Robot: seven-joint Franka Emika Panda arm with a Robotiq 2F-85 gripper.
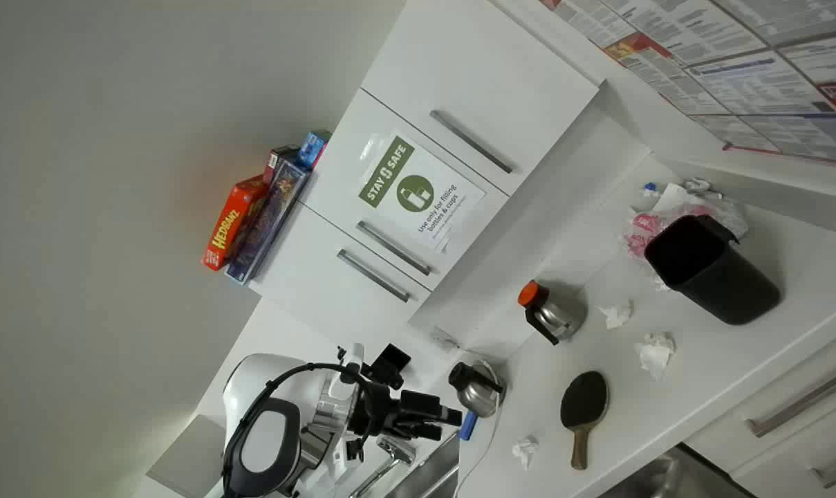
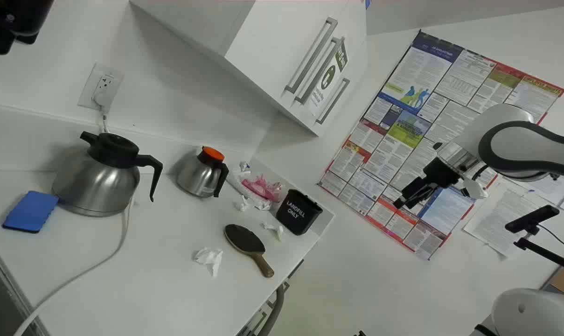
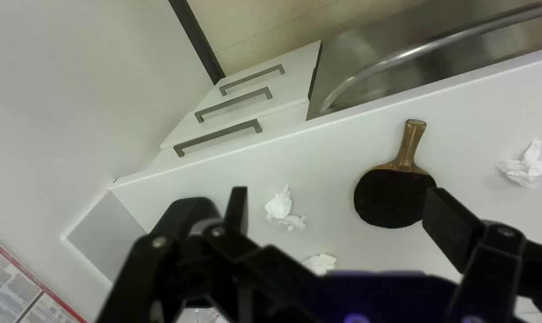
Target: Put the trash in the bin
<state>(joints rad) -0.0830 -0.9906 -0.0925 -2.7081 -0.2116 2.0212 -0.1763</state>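
Observation:
Three white crumpled paper wads lie on the counter. In an exterior view, one wad (image 1: 656,354) is nearest the bin's front, another wad (image 1: 616,315) is close to the small carafe, and a third wad (image 1: 525,452) lies apart beyond the paddle. All three show in the wrist view, the bin-side wad (image 3: 279,208) between the fingers in the picture. The black bin (image 1: 729,280) stands upright with its top open; its label "LANDFILL ONLY" shows in an exterior view (image 2: 296,214). My gripper (image 3: 338,211) is open and empty, high above the counter; it shows in both exterior views (image 1: 444,425) (image 2: 400,203).
A black paddle (image 1: 584,401) lies between the wads. A small steel carafe with orange lid (image 1: 559,317) and a larger carafe (image 2: 97,179) stand by the wall. A blue sponge-like block (image 2: 31,211), white cord (image 2: 118,247) and pink-white plastic bag (image 2: 262,187) are there. Cabinets (image 1: 480,90) hang overhead.

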